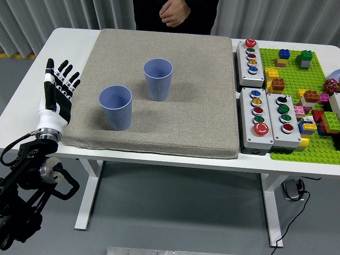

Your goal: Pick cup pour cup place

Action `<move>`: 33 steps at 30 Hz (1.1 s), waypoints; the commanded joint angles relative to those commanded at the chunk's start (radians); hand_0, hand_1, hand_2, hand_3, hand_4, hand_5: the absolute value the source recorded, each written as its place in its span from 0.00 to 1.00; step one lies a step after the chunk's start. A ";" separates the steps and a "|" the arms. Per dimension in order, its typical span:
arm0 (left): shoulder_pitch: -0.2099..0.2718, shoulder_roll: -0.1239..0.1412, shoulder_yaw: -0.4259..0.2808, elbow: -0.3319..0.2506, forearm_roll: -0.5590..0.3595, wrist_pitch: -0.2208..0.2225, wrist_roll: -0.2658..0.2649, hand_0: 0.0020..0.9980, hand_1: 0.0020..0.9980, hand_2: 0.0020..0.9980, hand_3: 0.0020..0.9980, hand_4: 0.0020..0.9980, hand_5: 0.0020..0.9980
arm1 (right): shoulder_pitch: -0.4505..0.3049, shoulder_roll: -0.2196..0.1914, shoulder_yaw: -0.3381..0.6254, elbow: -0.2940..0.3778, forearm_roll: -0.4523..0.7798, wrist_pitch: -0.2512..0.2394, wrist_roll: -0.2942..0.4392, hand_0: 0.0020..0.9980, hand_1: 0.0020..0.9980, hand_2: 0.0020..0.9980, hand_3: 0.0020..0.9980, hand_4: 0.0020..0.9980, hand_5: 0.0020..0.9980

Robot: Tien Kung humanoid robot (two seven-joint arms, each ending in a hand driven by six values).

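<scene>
Bench (74,38): white, w/ grey mat (175,95) over most of its top.

Near cup (116,107): blue, ribbed, upright, open end up, on mat's near-left part.

Far cup (158,79): same type, upright, on mat just behind and right of near cup; the two stand apart, not touching.

Left robot hand (57,93): black/white, at bench's left edge beside mat, fingers spread and pointing up/away, holding nothing; well left of near cup. Black arm (26,180) runs down to lower-left corner.

Button boxes (260,90): three grey units w/ coloured buttons, right of mat.

Green baseplate (297,106): far right, w/ loose coloured bricks.

Person (175,11): dark top, at far side, hands together at top edge, off the bench.
</scene>
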 joint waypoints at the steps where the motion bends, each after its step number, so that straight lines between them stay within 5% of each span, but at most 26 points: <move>1: 0.001 -0.001 0.000 -0.002 0.001 0.000 0.000 0.90 0.88 0.94 0.89 0.81 1.00 | -0.001 0.000 0.000 0.000 0.000 0.000 0.000 0.70 0.66 0.61 0.60 0.01 0.36; 33: 0.006 -0.027 0.020 -0.023 0.042 0.013 0.006 0.90 0.88 0.94 0.90 0.81 1.00 | -0.004 -0.001 0.002 -0.001 -0.008 0.003 0.001 0.70 0.65 0.60 0.60 0.02 0.36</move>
